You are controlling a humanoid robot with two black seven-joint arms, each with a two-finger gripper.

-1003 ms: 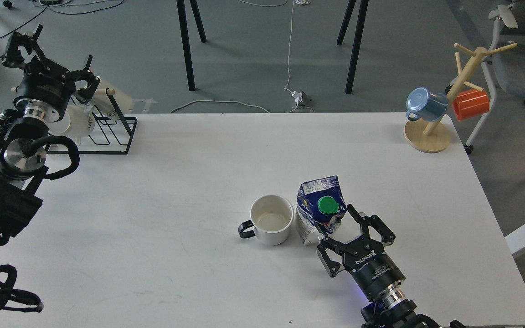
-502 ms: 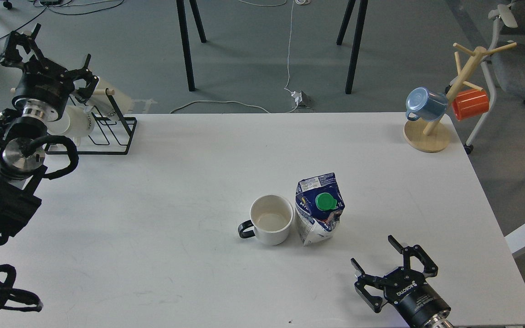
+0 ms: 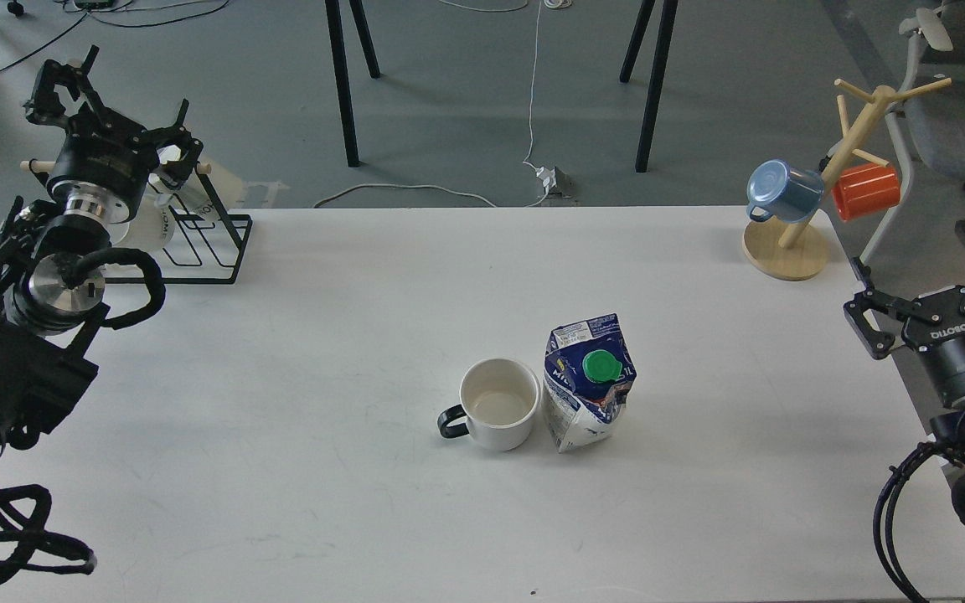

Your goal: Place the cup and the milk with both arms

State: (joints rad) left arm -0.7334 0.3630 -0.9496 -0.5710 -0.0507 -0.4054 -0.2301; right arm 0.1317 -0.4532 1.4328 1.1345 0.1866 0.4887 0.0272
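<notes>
A white counter (image 3: pixel 323 502) fills the view. At 10 o'clock the left tool (image 3: pixel 110 100) hangs spread and empty. At centre, the ceramic cup (image 3: pixel 499 404) touches the dented milk carton (image 3: pixel 587 394): rigid versus soft; "1L" readable. At 3 o'clock, the right tool (image 3: pixel 926 280), marked "ROBOTIQ", gapes empty.

A single head-height camera looks forward and steeply down at a white table (image 3: pixel 323 352), near enough to fill most of the frame. Grey floor (image 3: pixel 466 109) shows beyond its far edge. Both arms enter at the side edges, the right one probably partly cropped.
</notes>
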